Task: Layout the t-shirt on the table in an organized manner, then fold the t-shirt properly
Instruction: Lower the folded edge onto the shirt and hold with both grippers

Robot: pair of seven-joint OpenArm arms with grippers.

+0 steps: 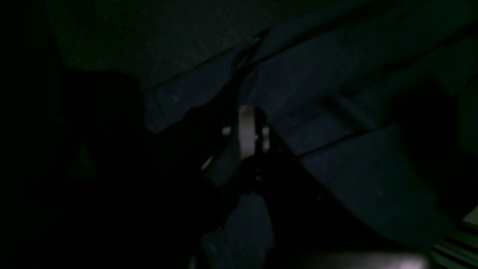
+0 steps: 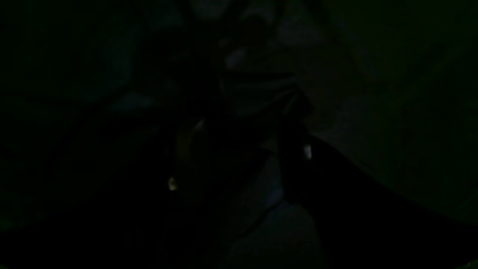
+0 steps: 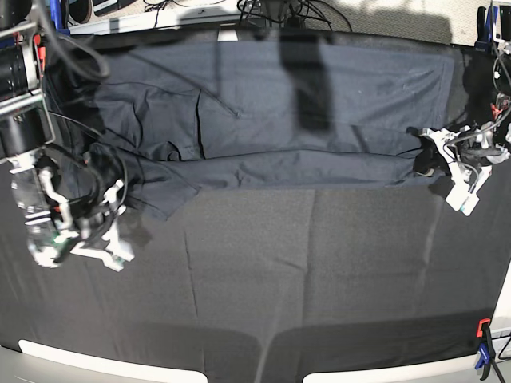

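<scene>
Nearest the camera in the base view the table [image 3: 263, 319] lies bare, its black creased cover running up from a blue and red clamp [image 3: 483, 351] at the near right corner. Further up, the right gripper [image 3: 108, 211] hovers well above the table at the left side, over the sleeve end of the t-shirt [image 3: 263, 112]. Its jaws stand wide, and the right wrist view, very dark, hints at a fold of cloth between them; I cannot tell whether that cloth is really gripped. Across on the other side, the left gripper [image 3: 427, 159] has its jaws closed tight on the shirt's hem edge, and the left wrist view shows dark navy cloth bunched at the closed fingertips [image 1: 248, 130]. The shirt itself stretches in a long band across the far half of the table, between the two arms, its front edge doubled over. My read: one end is pinned so the other can be pulled smooth, with the laying-out not yet finished. Beyond the far edge, cables [image 3: 271, 9] trail
</scene>
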